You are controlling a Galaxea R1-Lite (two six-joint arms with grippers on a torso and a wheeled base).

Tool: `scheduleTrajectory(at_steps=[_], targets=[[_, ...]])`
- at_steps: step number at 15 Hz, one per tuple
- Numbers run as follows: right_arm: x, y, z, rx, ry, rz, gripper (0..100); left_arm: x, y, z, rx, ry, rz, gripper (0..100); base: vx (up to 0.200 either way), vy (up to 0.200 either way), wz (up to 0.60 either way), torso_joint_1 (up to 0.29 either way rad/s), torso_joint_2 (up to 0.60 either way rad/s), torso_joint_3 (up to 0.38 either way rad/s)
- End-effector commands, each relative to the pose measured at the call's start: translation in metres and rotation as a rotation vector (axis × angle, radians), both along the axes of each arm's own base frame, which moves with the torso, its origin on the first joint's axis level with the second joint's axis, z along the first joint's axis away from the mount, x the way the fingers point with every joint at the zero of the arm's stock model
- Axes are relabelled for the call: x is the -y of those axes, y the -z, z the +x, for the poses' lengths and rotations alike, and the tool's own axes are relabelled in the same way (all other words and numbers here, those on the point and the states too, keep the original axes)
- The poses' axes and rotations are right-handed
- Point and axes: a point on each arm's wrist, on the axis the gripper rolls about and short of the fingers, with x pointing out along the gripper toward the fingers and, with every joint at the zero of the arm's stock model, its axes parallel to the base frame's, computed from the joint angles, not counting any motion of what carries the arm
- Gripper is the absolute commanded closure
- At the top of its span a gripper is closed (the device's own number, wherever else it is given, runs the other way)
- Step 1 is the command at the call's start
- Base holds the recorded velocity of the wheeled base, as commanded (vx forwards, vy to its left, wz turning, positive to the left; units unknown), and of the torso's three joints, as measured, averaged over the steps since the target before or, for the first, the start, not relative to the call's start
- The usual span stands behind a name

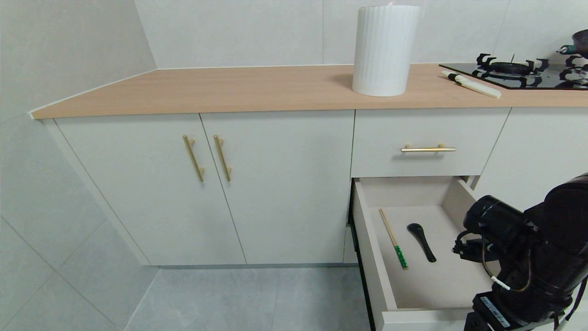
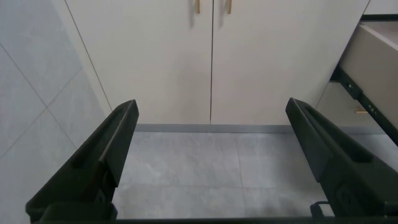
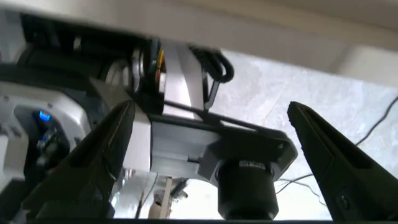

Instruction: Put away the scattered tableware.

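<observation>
The lower drawer [image 1: 367, 230] under the counter stands pulled out. Inside it lie a pair of wooden chopsticks with green ends [image 1: 393, 239] and a black spoon [image 1: 421, 241], side by side on the drawer floor. On the counter by the stove rests a cream-handled knife [image 1: 471, 84]. My right arm [image 1: 528, 257] hangs at the drawer's right front corner. My right gripper [image 3: 211, 118] is open with nothing between its fingers. My left gripper [image 2: 211, 118] is open too, low over the grey floor facing the cabinet doors [image 2: 211, 56].
A tall white ribbed container [image 1: 383, 48] stands on the wooden countertop [image 1: 206, 89]. A black gas stove [image 1: 519, 73] sits at the far right. The upper drawer [image 1: 427, 145] is shut. Two cabinet doors with gold handles [image 1: 206, 156] are shut; grey floor tiles [image 1: 206, 299] lie in front.
</observation>
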Motion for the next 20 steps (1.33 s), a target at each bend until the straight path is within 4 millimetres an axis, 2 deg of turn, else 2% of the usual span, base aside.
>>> scheduleTrajectory(at_steps=[1, 8, 20], targets=[[0.005, 0.003, 0.006, 0.021, 0.031, -0.020, 0, 0.000, 0.000, 0.000, 0.000, -0.001, 0.001, 0, 0.000, 0.000, 0.00, 0.000, 0.00, 0.000], [0.011, 0.003, 0.014, 0.086, 0.091, -0.030, 0, 0.000, 0.000, 0.000, 0.000, -0.001, 0.001, 0, 0.000, 0.000, 0.00, 0.000, 0.00, 0.000], [0.009, 0.022, 0.029, 0.271, 0.163, -0.011, 0, 0.000, 0.000, 0.000, 0.000, -0.001, -0.001, 0, 0.000, 0.000, 0.00, 0.000, 0.00, 0.000]])
